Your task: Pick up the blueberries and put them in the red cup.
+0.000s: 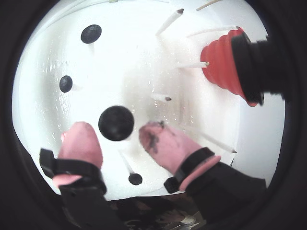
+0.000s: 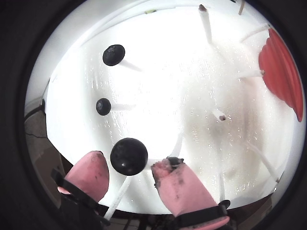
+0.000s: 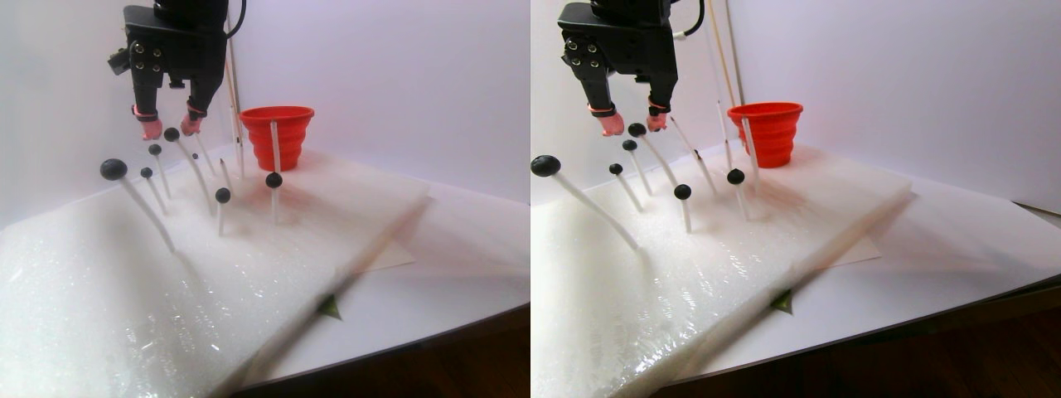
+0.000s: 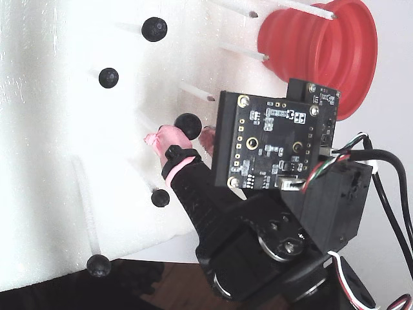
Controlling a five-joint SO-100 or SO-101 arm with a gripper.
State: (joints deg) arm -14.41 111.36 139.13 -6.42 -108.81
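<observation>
My gripper is open, its pink fingertips stained dark. One blueberry on a white stick sits in the gap at the fingertips, with space on both sides. In the stereo pair view the gripper hangs over this berry. More blueberries stand on sticks around it. The red cup, ribbed, stands on the foam behind the sticks, to the right of the gripper in the stereo pair view.
All sticks are stuck into a white foam board on a white table. Several bare white sticks stand between the gripper and the cup. A black camera housing partly covers the cup in a wrist view.
</observation>
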